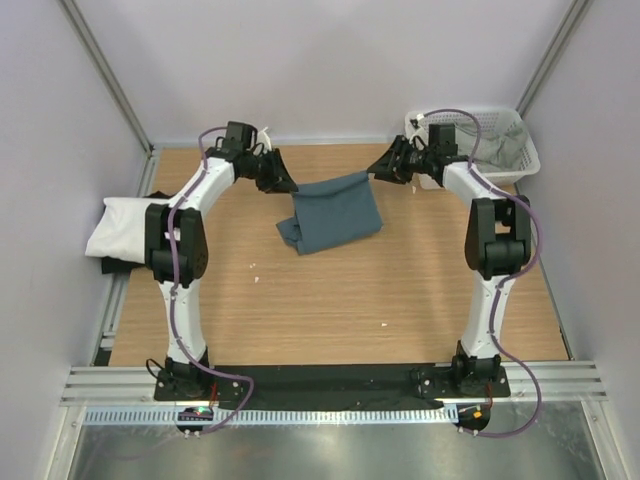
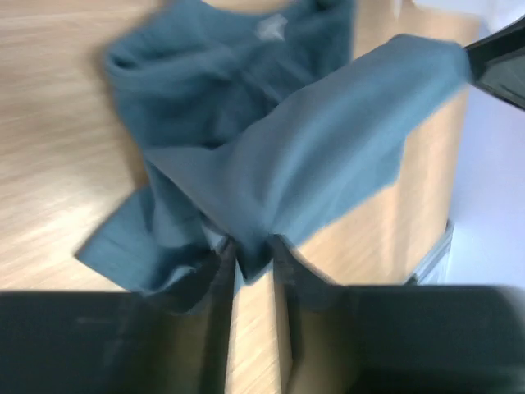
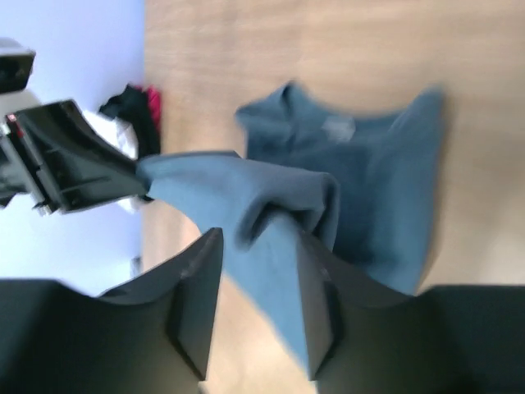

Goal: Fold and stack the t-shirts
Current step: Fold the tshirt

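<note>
The slate-blue t-shirt (image 1: pixel 332 212) lies partly folded on the table's far middle, its upper edge lifted and stretched between both grippers. My left gripper (image 1: pixel 285 183) pinches one lifted corner; in the left wrist view its fingers (image 2: pixel 253 250) stand close together on the cloth (image 2: pixel 271 139). My right gripper (image 1: pixel 378 168) is at the other corner. In the right wrist view its jaws (image 3: pixel 256 238) stand apart, and the cloth (image 3: pixel 361 180) drapes against one finger only. A white t-shirt (image 1: pixel 125 225) lies on a black one (image 1: pixel 115 266) at the left edge.
A white mesh basket (image 1: pixel 470 113) stands at the far right corner with grey-green cloth (image 1: pixel 505 150) inside. Walls close in the table on the left, back and right. A metal rail runs along the near edge by the arm bases.
</note>
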